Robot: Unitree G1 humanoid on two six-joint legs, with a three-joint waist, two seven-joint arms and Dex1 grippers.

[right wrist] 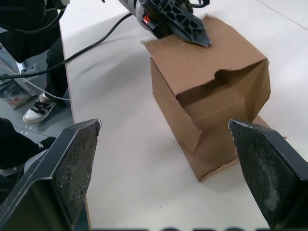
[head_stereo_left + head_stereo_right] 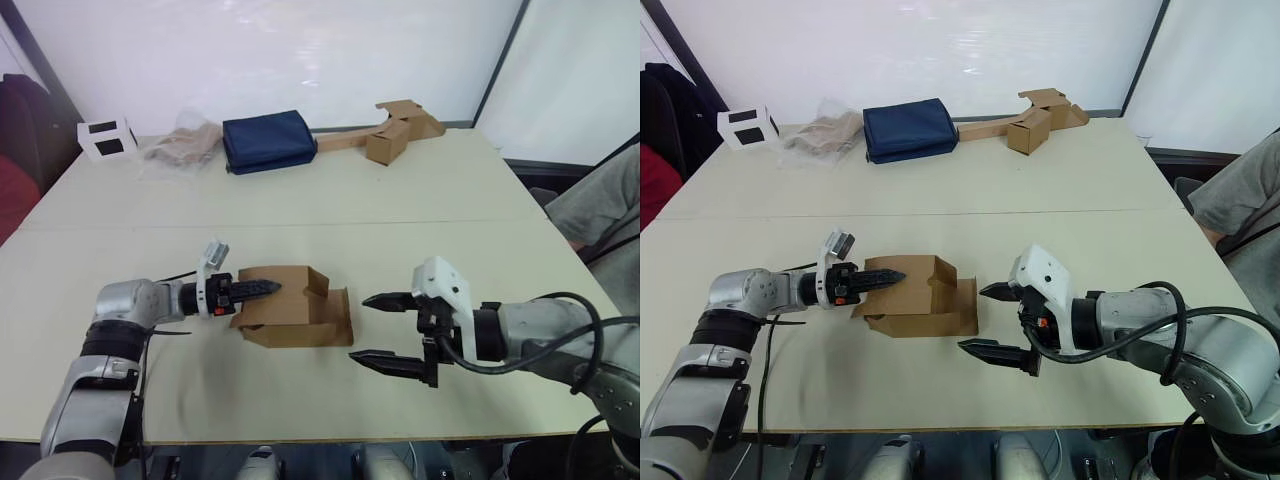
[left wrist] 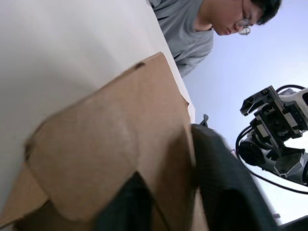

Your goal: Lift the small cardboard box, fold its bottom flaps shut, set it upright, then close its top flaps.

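Note:
The small cardboard box (image 2: 300,312) lies on its side on the table (image 2: 400,200), near the front edge. Its open end, with flaps (image 1: 250,86) spread, faces my right gripper. I cannot tell which flaps are the top flaps and which the bottom flaps. My left gripper (image 2: 268,289) reaches in from the left and is closing on the box's upper panel at its left end. In the left wrist view the fingers (image 3: 226,183) sit on either side of the cardboard. My right gripper (image 2: 362,328) stands wide open just right of the box, not touching it.
Along the far edge stand a white cube with black squares (image 2: 107,139), a crumpled plastic bag (image 2: 185,145), a navy blue pouch (image 2: 268,141) and a brown box joined to cardboard strips (image 2: 395,130). A seated person (image 2: 605,200) is beside the table's right side.

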